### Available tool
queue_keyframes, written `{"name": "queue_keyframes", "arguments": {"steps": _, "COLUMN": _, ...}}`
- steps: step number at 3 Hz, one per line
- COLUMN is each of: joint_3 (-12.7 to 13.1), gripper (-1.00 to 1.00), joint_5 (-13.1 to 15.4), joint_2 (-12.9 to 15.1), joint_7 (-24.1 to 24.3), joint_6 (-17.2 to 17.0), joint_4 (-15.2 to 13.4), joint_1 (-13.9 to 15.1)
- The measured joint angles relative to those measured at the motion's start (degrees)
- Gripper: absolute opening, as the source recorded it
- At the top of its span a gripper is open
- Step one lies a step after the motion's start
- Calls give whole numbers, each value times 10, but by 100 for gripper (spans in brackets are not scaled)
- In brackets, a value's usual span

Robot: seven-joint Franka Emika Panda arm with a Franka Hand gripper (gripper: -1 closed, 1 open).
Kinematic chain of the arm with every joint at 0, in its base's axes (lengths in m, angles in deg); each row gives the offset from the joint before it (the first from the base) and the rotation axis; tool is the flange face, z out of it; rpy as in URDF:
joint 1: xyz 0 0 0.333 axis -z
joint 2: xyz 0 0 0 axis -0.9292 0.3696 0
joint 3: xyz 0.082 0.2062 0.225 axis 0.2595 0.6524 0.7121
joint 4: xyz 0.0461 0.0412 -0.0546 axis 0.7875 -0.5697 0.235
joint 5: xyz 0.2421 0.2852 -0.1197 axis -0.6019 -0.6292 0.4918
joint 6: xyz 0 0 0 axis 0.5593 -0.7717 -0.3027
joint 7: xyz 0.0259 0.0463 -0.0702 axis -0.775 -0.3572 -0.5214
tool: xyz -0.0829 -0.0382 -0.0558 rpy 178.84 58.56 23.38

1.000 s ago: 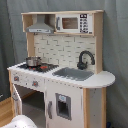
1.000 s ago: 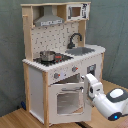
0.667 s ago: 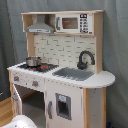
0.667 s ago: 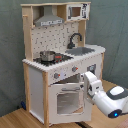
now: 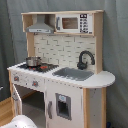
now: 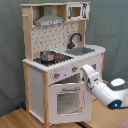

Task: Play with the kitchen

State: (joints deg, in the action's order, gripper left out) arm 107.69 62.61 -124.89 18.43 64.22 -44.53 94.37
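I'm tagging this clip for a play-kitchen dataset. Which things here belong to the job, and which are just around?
Part of the job:
- the kitchen, with its oven door, knobs, hob, sink, faucet, microwave
- the gripper

Just around:
- small metal pot on the hob
- grey curtain
- wooden floor

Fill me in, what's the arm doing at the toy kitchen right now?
The Panda arm is reaching in at the front of the kitchen, its end in the air out in front of the knob panel just above the windowed oven door in the second exterior view. In the first exterior view that oven door hangs open at the lower left. A small metal pot sits on the black hob; the sink and faucet are untouched.
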Motion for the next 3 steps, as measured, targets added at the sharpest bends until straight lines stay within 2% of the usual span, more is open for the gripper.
{"name": "queue_keyframes", "arguments": {"steps": 3, "joint_3": -59, "gripper": 100, "joint_5": -10, "joint_2": 31, "joint_7": -161, "joint_6": 0, "joint_4": -3, "joint_1": -15}}
